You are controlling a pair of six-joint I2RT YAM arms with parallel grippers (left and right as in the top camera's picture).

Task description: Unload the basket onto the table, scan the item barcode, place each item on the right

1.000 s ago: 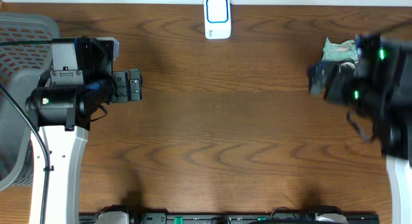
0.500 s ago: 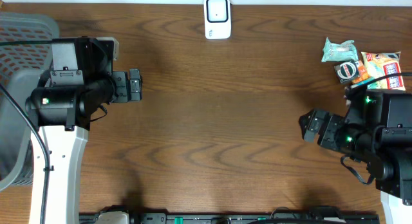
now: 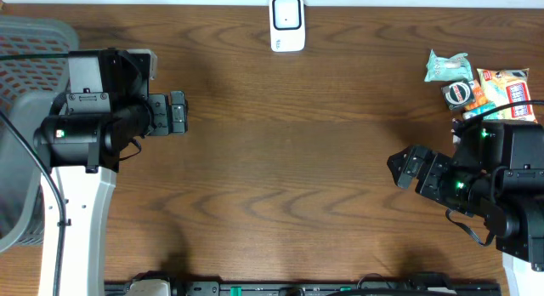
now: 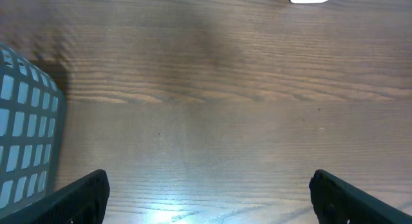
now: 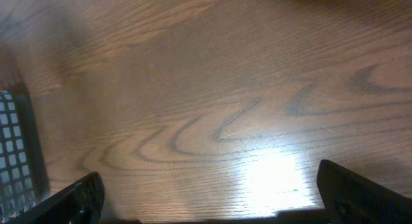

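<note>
The wooden worktop [image 3: 289, 160] carries a white scanner [image 3: 287, 22] at the middle of its far edge. The items to scan lie bunched at the far right corner: a green packet [image 3: 447, 66], a small round item [image 3: 459, 92] touching it, and an orange packet [image 3: 503, 82] just beside. A grey basket [image 3: 25, 41] sits at the left edge. The left claw [image 3: 177, 113] hovers near the basket with its jaws wide and nothing between them. The right claw [image 3: 406, 168] hangs over bare wood near the right edge, short of the packets, also gaping wide and holding nothing.
</note>
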